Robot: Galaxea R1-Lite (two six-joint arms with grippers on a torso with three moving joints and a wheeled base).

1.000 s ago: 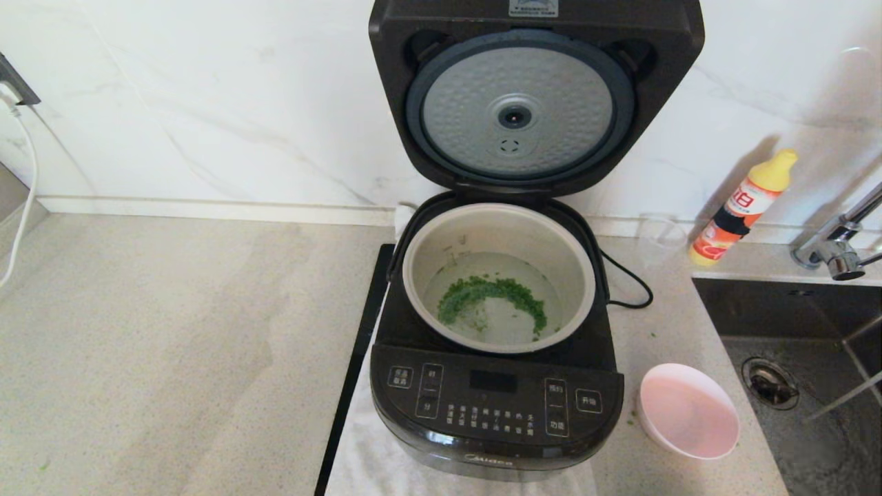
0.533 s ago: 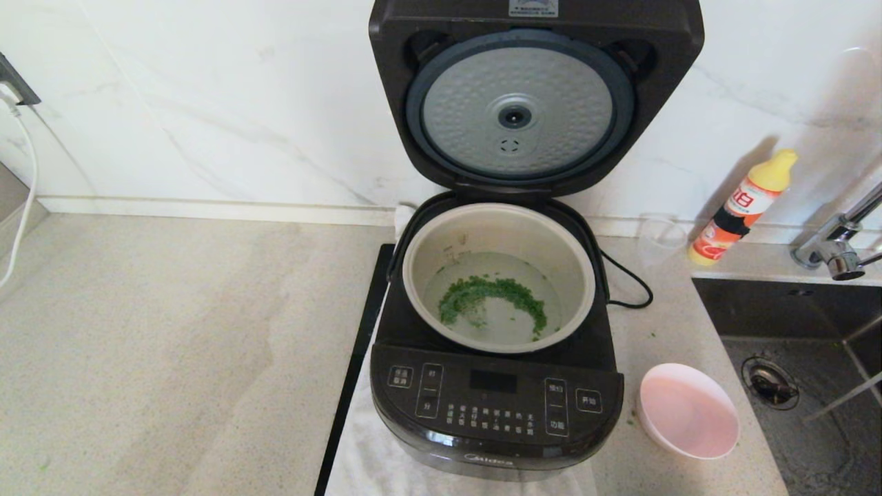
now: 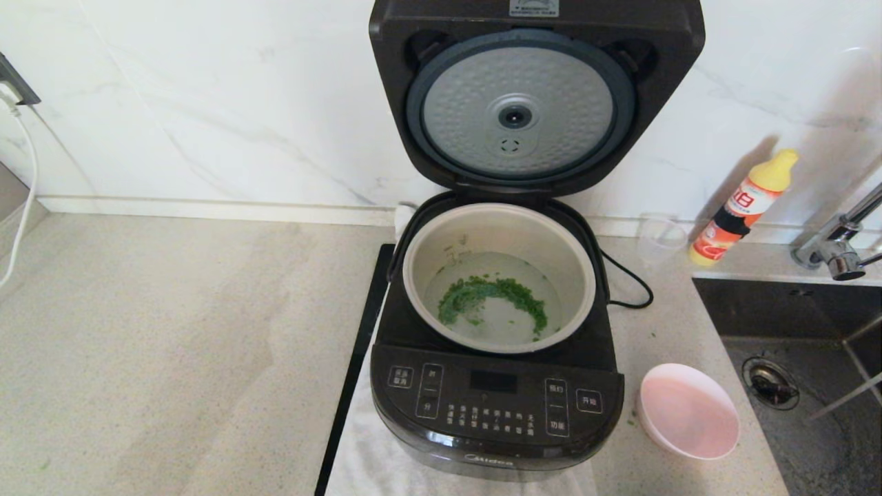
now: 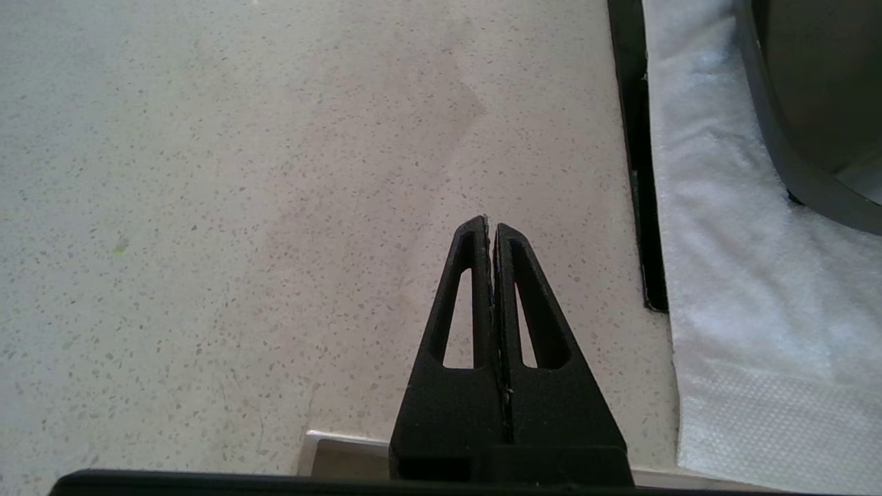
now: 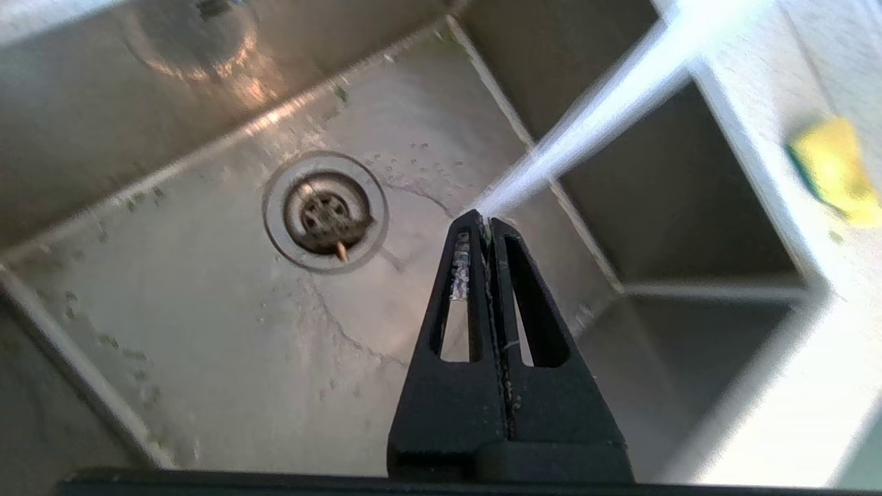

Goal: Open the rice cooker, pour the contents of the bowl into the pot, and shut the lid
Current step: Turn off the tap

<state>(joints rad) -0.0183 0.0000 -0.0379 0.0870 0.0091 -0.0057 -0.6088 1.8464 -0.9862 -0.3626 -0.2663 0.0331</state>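
The black rice cooker (image 3: pixel 496 406) stands open on a white cloth. Its lid (image 3: pixel 534 96) is tipped up against the wall, silver disc facing me. The pot (image 3: pixel 497 224) holds water and a curve of green bits. A pink bowl (image 3: pixel 689 412) sits upright and empty on the counter, right of the cooker. Neither arm shows in the head view. My left gripper (image 4: pixel 490 227) is shut over bare counter left of the cooker, whose base (image 4: pixel 799 103) shows at the edge. My right gripper (image 5: pixel 484 222) is shut with nothing in it, above the sink (image 5: pixel 207 344).
A yellow-capped bottle (image 3: pixel 744 207) and a clear cup (image 3: pixel 660 238) stand by the wall at the right. The sink (image 3: pixel 799 413) with its drain and a tap (image 3: pixel 837 251) lies right of the bowl. A black strip (image 3: pixel 355 372) runs along the cloth's left side.
Nothing in the head view has moved apart from a slight drift of the green bits in the pot's water.
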